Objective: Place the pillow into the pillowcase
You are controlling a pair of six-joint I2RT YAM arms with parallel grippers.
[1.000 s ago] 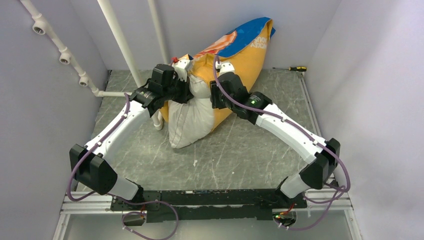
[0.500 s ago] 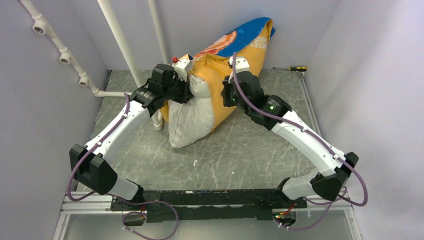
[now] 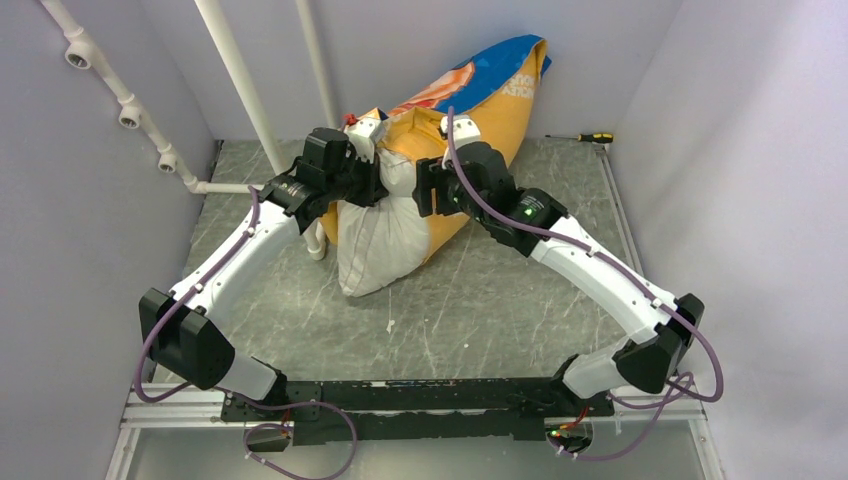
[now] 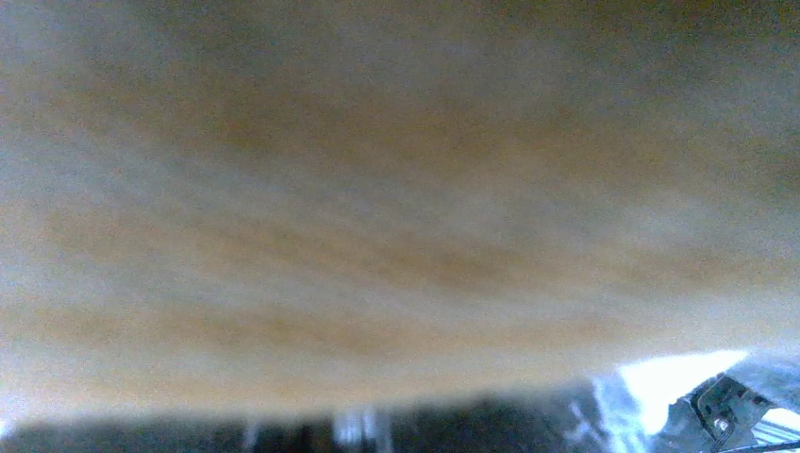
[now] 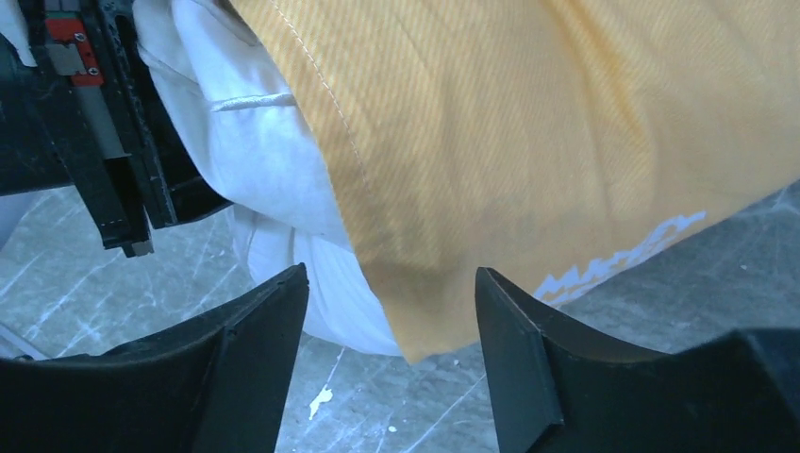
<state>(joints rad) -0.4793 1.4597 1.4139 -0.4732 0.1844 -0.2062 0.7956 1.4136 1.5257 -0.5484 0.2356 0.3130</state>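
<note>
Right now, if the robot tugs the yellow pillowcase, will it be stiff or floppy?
Probably floppy: the pillowcase is thin cloth, hanging in a loose corner past the pillow. It looks light, bulging only where the stuffing fills it. A tug would likely stretch and wrinkle it, not move it whole.

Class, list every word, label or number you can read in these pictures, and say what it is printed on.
No text reads clearly.
White lettering on the pillowcase, top view: upside down, too small to read.
Same lettering, right wrist view: cut off, unreadable.
Left wrist view: blurred, no text.
</note>
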